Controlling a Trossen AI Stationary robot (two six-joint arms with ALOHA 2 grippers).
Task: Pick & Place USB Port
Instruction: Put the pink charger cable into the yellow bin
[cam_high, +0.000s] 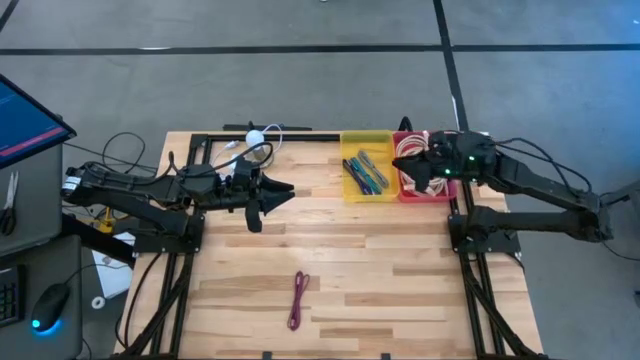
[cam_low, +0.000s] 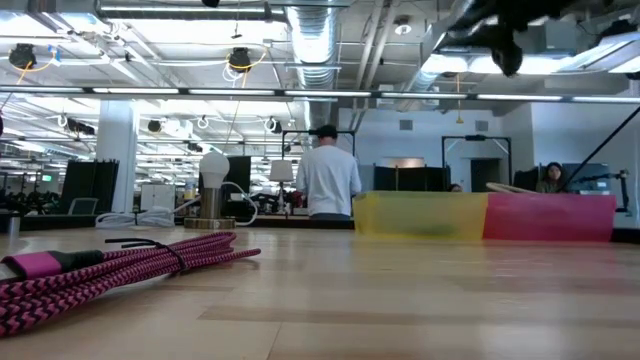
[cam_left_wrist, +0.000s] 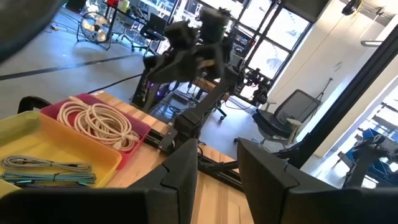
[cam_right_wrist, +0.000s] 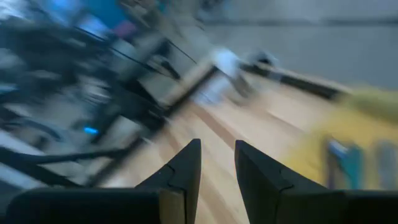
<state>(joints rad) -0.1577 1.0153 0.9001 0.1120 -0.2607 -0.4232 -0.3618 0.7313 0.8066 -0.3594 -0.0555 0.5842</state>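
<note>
My right gripper (cam_high: 415, 163): above red bin (cam_high: 440, 192), fingers parted, holding nothing | my left gripper (cam_left_wrist: 217, 165): over table's back-left, fingers apart, empty | pink braided USB cable (cam_high: 298, 299): coiled on table (cam_high: 400, 270), front centre, well apart from both

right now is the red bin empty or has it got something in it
Not empty: the red bin holds a coiled white cable, seen in the left wrist view.

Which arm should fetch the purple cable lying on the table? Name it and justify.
Left, probably. The left gripper hangs open and empty nearer the purple cable, while the right gripper sits over the red bin, farther off.
</note>
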